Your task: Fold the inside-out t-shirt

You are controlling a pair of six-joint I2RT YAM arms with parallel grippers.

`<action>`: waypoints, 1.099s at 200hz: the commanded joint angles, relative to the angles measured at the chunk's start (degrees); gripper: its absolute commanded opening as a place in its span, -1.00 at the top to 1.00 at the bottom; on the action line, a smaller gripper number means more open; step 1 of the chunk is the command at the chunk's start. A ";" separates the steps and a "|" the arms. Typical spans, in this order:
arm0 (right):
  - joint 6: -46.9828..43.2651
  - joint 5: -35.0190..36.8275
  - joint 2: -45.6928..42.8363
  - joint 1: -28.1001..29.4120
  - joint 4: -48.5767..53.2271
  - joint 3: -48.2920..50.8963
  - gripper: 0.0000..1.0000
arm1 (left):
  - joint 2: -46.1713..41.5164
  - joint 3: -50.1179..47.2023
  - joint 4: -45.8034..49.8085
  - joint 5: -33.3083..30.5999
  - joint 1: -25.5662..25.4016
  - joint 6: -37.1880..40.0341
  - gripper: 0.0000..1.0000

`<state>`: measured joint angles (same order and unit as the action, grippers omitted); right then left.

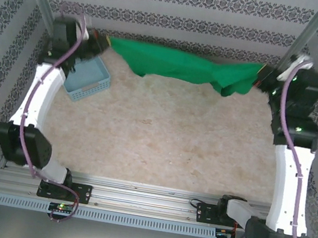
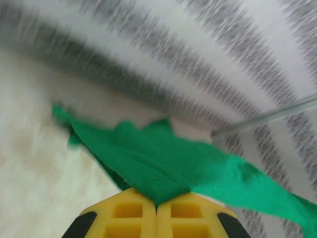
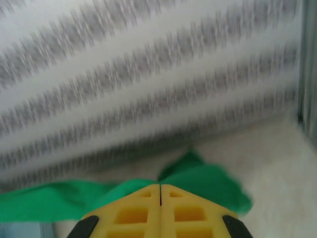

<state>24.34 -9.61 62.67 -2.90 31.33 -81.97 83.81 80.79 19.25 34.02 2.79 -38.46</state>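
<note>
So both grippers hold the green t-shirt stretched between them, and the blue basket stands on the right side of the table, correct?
Not quite. The blue basket stands on the left side of the table, as the top external view shows. The rest holds: the left gripper and right gripper hold the green t-shirt stretched between them.

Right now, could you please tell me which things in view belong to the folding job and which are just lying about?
Job in hand:
- t-shirt, stretched in the air along the far side of the table
- left claw, shut on one end
- right claw, shut on the other end

Lying about:
- basket, on the table by the left arm
</note>
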 commanded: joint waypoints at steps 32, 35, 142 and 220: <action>7.68 -4.61 -13.90 -0.60 9.04 27.14 1.00 | -15.89 -34.09 -8.30 -0.13 -8.01 -0.48 1.00; 8.08 -4.19 -14.61 -0.66 9.76 28.45 1.00 | -16.70 -35.69 -7.46 -0.75 -8.27 -0.57 1.00; 21.50 10.76 -39.36 -4.05 33.80 41.46 1.00 | -32.40 -58.81 3.75 -10.30 -18.02 -9.37 0.77; 21.00 10.40 -39.69 -3.96 22.80 39.72 -0.15 | -41.94 -46.36 13.15 -24.42 -18.37 -6.71 -0.25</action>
<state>46.85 3.64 19.62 -6.66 63.88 -41.52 37.63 28.03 33.93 12.62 -14.68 -48.18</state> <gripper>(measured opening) 0.559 0.623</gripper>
